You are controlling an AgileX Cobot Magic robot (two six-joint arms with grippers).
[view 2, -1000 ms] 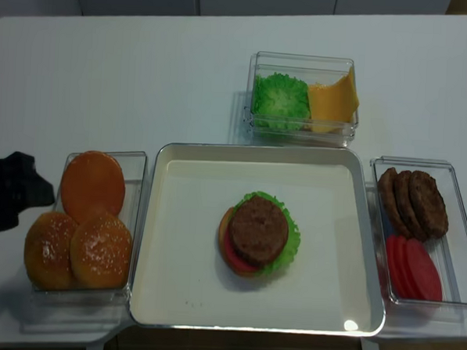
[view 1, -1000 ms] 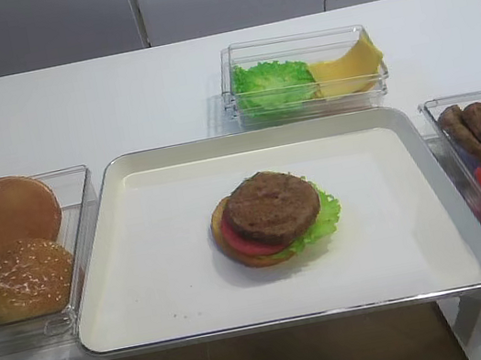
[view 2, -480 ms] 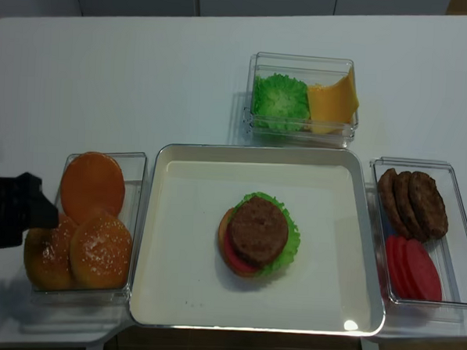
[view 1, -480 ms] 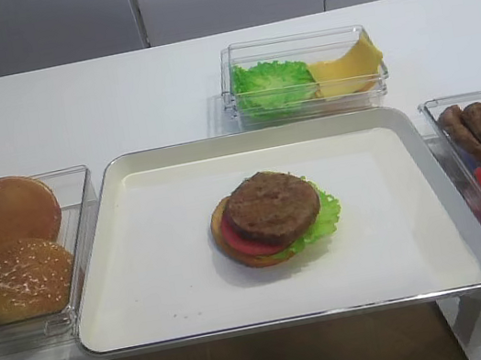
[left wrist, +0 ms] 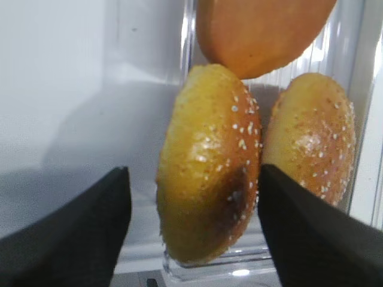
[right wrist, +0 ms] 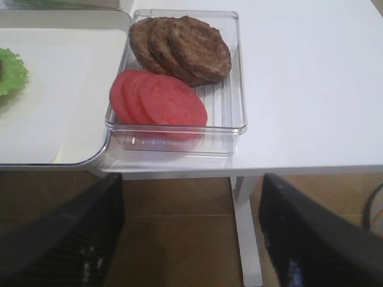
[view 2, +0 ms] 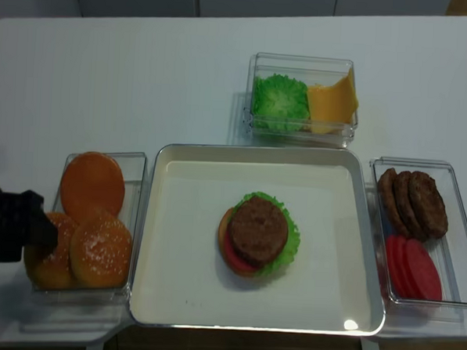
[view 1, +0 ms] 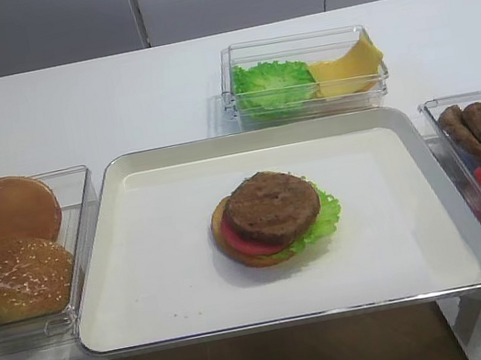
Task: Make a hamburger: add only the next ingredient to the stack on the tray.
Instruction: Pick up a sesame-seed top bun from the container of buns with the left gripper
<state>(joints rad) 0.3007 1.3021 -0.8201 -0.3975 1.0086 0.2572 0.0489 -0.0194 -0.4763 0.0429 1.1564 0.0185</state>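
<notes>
Left tool spread, straddling sesame bun top; contact unclear; bin wall close.

Surface: a white top is seen, carrying four containers.
Tray: a cream-white rectangle with a metal rim is set at the near middle.
Left bin: a clear plastic bin is placed just beside the tray's left edge.
Right bin: a clear bin is placed just beside the tray's right edge.
Far bin: a clear bin is set beyond the tray, slightly apart from it.
</notes>
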